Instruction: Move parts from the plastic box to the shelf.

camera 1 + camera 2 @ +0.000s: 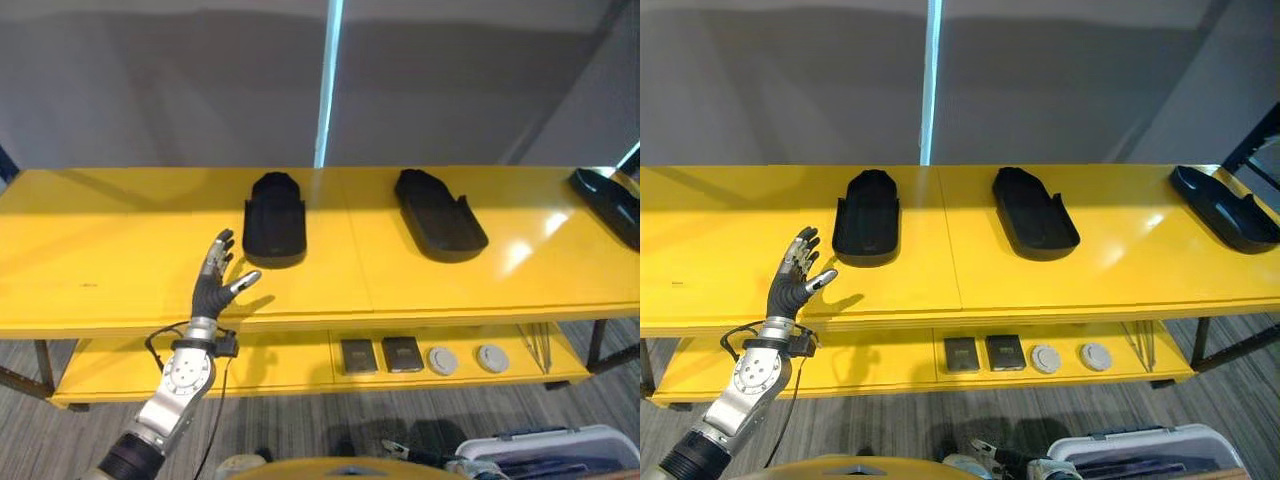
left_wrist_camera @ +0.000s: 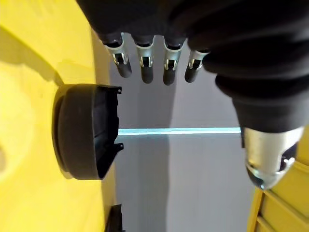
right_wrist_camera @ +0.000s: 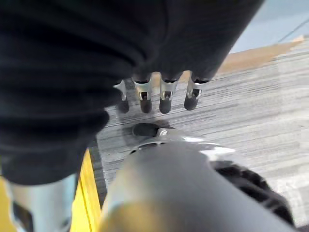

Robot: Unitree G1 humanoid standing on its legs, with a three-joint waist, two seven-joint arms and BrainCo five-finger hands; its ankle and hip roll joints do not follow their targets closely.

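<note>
The left hand [image 1: 212, 285] is up over the yellow shelf [image 1: 120, 250], fingers [image 2: 145, 65] straight and spread, holding nothing. Just past the fingertips lies a black moulded part [image 1: 273, 220]; two more parts [image 1: 438, 214] [image 1: 1225, 205] lie well off toward the right. The right hand [image 3: 159, 94] hangs over the carpet, fingers relaxed and empty. The plastic box [image 1: 1140, 450] sits on a cardboard box.

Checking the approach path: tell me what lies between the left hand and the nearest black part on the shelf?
Only bare yellow shelf separates the left hand from the black part, per the left eye view.
</note>
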